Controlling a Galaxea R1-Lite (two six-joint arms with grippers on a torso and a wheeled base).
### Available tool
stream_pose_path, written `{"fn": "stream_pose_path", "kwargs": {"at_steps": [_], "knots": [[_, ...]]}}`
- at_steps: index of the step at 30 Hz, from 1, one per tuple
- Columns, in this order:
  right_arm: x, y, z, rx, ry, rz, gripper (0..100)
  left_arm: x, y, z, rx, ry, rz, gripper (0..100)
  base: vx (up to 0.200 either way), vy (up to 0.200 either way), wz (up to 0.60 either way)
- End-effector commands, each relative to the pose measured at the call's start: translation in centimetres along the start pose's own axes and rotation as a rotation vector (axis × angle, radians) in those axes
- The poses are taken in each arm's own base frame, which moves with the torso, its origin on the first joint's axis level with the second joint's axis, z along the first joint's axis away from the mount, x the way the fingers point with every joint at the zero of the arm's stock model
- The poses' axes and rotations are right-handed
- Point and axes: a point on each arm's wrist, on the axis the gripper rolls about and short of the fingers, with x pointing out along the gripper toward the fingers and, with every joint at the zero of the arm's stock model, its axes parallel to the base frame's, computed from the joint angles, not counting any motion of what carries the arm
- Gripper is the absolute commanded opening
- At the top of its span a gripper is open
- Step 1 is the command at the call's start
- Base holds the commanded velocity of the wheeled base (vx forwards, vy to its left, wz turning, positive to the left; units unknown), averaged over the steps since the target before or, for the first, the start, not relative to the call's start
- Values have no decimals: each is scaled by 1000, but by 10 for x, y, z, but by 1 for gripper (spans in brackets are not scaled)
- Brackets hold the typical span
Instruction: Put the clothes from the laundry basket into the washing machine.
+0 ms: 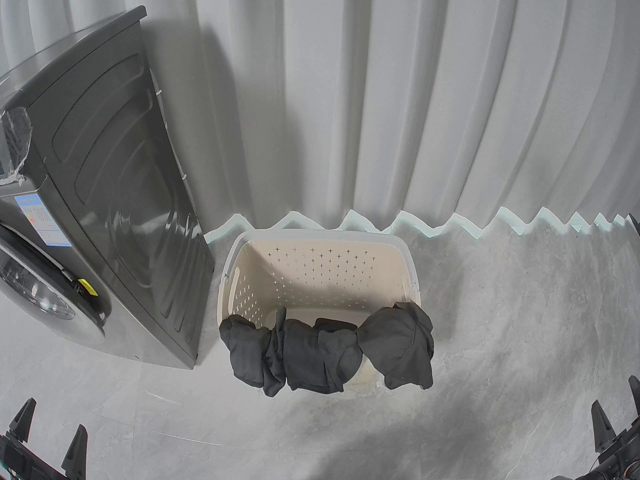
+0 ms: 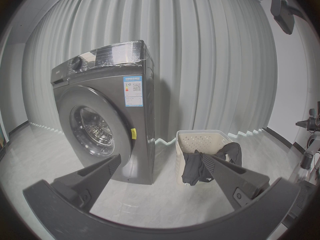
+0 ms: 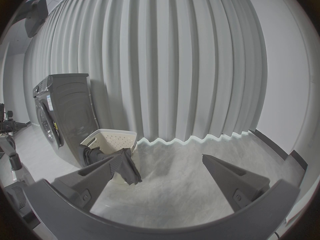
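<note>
Left gripper [image 1: 52, 421] spread wide, right gripper [image 1: 615, 400] likewise, both well short of the laundry basket [image 1: 320, 265]; best bet, pinch the dark clothes [image 1: 320, 358] draped over its near rim.

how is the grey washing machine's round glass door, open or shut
Open: the round glass door stands ajar from the grey washing machine's front.

I see a white pleated curtain [image 1: 400, 88] across the whole back, top to btm. Grey marbled floor [image 1: 527, 348] runs fwd from the curtain's hem. A pale greenish zigzag edge [image 1: 467, 225] follows that hem, btwn curtain & floor. Past the curtain's end there's a plain white wall [image 3: 286, 84], at an angle to it. Dark skirting [image 3: 271, 144] runs along that wall's foot, starting by the curtain's corner.
</note>
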Motion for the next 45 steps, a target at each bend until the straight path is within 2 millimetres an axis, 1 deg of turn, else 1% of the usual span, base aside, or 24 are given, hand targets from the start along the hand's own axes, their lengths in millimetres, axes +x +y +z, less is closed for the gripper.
{"fn": "stream_pose_path", "kwargs": {"at_steps": [1,7,19,45], "knots": [[1,0,-5,0,12,1,100,0,0,-4,-1,-3,-2,100,-200,0,0],[1,0,-5,0,12,1,100,0,0,-4,1,-3,0,100,-200,0,0],[1,0,-5,0,12,1,100,0,0,-4,-7,-5,0,100,0,0,0],[1,0,-5,0,12,1,100,0,0,-4,-7,-5,0,100,0,200,0]]}}
